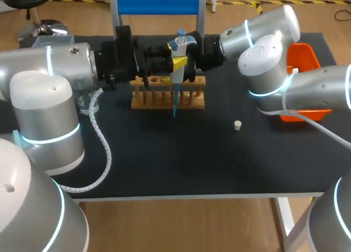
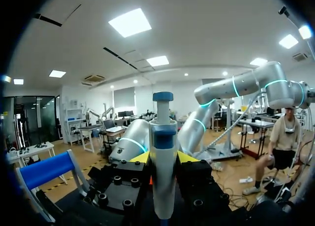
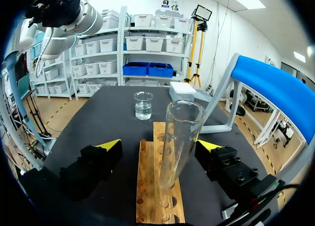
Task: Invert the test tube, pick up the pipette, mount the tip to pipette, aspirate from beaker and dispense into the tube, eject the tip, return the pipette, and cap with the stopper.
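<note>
1. When we look from above, the pipette (image 1: 179,50) stands top middle, over the wooden rack (image 1: 168,98); the stopper (image 1: 237,125) lies alone, right of the middle.
2. Our left wrist view shows our left gripper (image 2: 165,158) squeezing the pipette from both sides.
3. Only our right wrist view plainly shows the test tube (image 3: 178,137) standing in the rack between our right gripper's (image 3: 160,145) wide-apart fingers, with the beaker (image 3: 143,105) ahead.

The pipette (image 1: 179,46) was white and blue, the tube rack (image 1: 167,101) tan wood, the bin (image 1: 304,57) at two o'clock orange, the tabletop (image 1: 192,153) black.
</note>
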Motion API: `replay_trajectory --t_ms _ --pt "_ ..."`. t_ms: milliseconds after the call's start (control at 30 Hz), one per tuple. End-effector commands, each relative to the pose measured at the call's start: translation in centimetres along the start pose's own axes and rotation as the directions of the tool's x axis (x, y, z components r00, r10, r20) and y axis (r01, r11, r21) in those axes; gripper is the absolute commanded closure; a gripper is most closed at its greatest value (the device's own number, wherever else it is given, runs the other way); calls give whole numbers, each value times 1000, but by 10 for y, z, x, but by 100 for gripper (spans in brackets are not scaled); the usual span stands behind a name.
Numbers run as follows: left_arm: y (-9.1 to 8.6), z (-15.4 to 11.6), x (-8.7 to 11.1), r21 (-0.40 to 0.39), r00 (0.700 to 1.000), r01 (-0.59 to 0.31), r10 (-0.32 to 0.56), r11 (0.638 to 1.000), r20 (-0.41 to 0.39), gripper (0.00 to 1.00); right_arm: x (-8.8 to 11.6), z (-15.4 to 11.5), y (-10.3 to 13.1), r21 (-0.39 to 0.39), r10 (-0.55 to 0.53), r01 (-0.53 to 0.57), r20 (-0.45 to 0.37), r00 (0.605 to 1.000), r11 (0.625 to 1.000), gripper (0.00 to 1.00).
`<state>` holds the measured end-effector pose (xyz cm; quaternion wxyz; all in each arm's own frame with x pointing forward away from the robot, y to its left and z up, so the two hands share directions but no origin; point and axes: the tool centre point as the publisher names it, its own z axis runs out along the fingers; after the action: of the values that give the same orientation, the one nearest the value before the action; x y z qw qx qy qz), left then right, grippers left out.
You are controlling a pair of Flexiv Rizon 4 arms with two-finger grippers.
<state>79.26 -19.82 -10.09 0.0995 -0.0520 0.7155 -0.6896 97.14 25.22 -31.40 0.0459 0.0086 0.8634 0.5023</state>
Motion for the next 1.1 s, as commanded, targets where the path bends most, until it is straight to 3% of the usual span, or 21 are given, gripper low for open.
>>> replay_trajectory --t_ms 33,200,567,867,1100 --pt "0 -1 0 1 1000 -1 1 1000 0 100 -1 -1 0 4 0 0 -3 1000 1000 0" --pt "0 -1 0 1 1000 -1 1 1000 0 100 -1 -3 0 0 1 -1 -1 1000 1000 0" --pt "0 -1 0 1 1000 -1 1 1000 0 100 10 -42 -8 -29 8 -7 30 1000 1000 0" --pt "0 -1 0 1 1000 -1 1 1000 0 100 45 -114 -22 -64 -1 5 52 999 998 0" --pt "0 -1 0 1 1000 -1 1 1000 0 100 81 -163 -19 -166 -16 23 47 999 986 0"
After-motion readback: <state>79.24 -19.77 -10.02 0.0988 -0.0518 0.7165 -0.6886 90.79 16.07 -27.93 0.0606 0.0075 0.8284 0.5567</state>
